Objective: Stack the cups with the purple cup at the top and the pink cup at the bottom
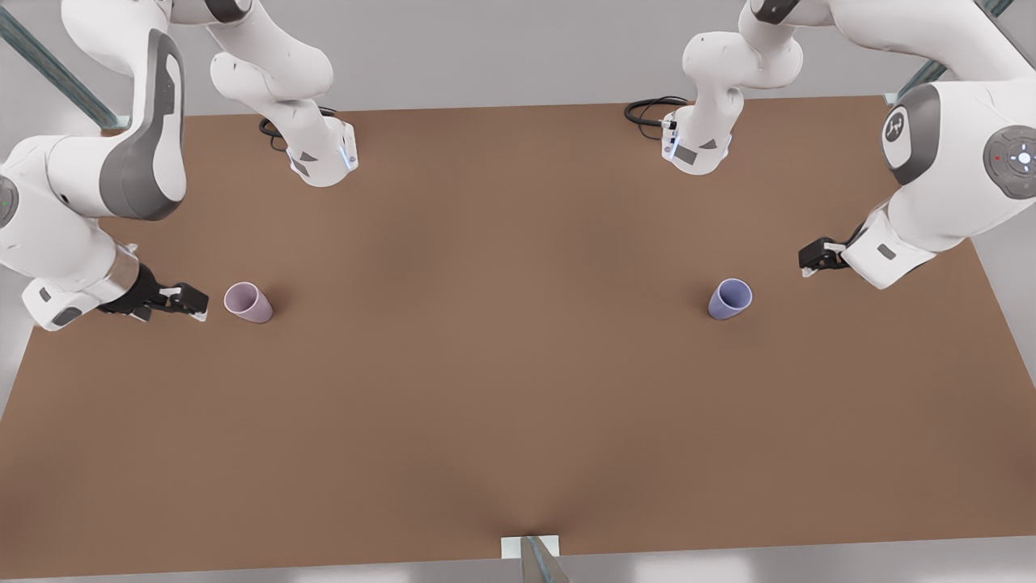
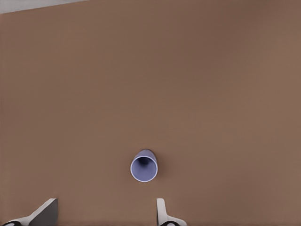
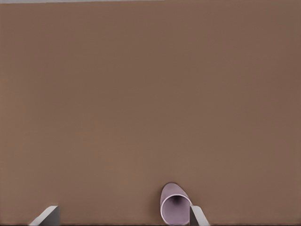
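The pink cup (image 1: 248, 302) stands upright on the brown table, toward the front view's left. My right gripper (image 1: 194, 306) hovers just beside it, open and holding nothing. In the right wrist view the pink cup (image 3: 175, 205) lies close to one fingertip (image 3: 197, 215) of the right gripper (image 3: 123, 216). The purple cup (image 1: 730, 299) stands upright toward the front view's right. My left gripper (image 1: 809, 259) is a short way beyond it, farther right and apart from it. From the left wrist, the purple cup (image 2: 144, 166) appears ahead of the open left gripper (image 2: 104, 212).
Bare brown table (image 1: 518, 389) spans the wide gap between the two cups. Two arm bases (image 1: 320, 158) (image 1: 696, 146) with black cables stand at the back edge. A small camera mount (image 1: 530, 552) sits at the front edge.
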Motion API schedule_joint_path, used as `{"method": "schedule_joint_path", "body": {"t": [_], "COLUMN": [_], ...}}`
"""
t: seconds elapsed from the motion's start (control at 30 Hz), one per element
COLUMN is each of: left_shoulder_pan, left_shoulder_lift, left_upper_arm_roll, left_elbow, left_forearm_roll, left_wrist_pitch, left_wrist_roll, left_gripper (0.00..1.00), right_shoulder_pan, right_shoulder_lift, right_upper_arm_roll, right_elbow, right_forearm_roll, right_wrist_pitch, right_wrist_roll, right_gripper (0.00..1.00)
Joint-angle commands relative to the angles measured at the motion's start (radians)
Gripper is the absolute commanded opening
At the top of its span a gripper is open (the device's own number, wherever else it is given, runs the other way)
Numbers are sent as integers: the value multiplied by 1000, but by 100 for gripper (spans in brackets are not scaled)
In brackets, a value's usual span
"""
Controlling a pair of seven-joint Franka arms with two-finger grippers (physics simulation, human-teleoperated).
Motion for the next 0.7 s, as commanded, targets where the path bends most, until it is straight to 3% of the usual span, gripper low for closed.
{"method": "schedule_joint_path", "body": {"t": [0.0, 0.07, 0.17, 0.3, 0.43, 0.6, 0.67], "left_shoulder_pan": [0, 0, -3, -2, -2, -2, -2], "left_shoulder_lift": [1, 18, 1, -2, 5, 10, 13], "left_upper_arm_roll": [0, 2, 2, 6, 6, 8, 8], "left_elbow": [-2, -5, -127, -141, -143, -143, -143], "left_forearm_roll": [7, 4, -7, -10, -10, -10, -11], "left_wrist_pitch": [0, -5, 74, 89, 86, 84, 84], "left_wrist_roll": [0, -6, -18, -18, -18, -18, -18], "left_gripper": [100, 100, 100, 100, 100, 100, 100], "right_shoulder_pan": [-1, -3, -9, -49, -63, -63, -64], "right_shoulder_lift": [-2, -75, -86, -80, -60, -60, -58], "right_upper_arm_roll": [-1, -11, -22, -94, -143, -143, -146], "right_elbow": [-5, -158, -256, -448, -557, -640, -706], "right_forearm_roll": [-1, 1, 10, 21, 21, 21, 21], "right_wrist_pitch": [0, 99, 138, 286, 395, 414, 514], "right_wrist_roll": [-10, -56, -112, -323, -404, -458, -480], "right_gripper": [100, 100, 100, 100, 100, 100, 100]}}
